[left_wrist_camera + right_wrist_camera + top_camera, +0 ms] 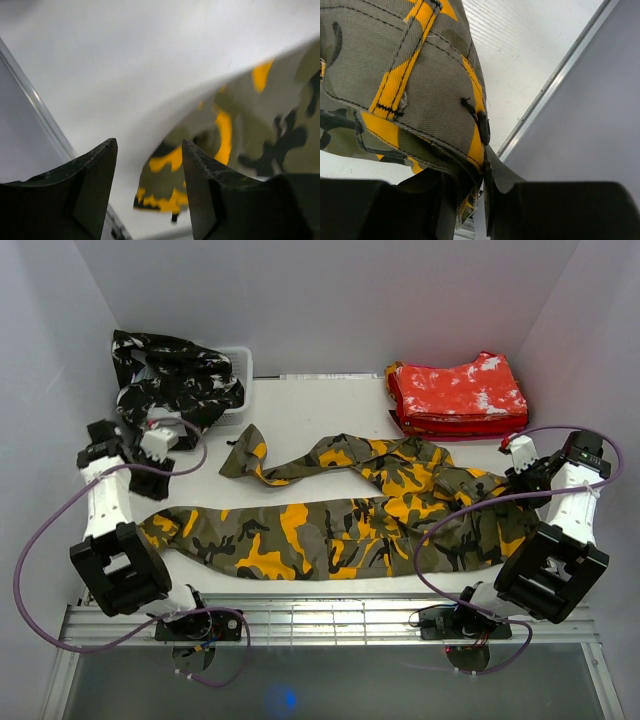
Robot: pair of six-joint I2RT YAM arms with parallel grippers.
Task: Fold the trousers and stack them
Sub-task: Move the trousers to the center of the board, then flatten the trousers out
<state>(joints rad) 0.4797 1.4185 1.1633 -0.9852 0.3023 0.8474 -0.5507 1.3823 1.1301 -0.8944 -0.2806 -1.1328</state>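
Right gripper (472, 182), close to its wrist camera, pinches the waistband of olive camouflage trousers (330, 530).
Cloth is caught between its narrow jaws, which I judge anchors that end for a fold. The trousers lie lengthwise across the white table (320, 405), one leg crumpled behind. Left gripper (149, 150) stands open and empty near the leg cuff, not touching it. Red trousers (460, 395) lie folded at far right, likely the start of the stack. Black-and-white trousers (170, 375) spill crumpled from a bin (240, 360) at far left. Only the wrist views show the pinch and the empty gap. Only the overhead view shows all three pairs.
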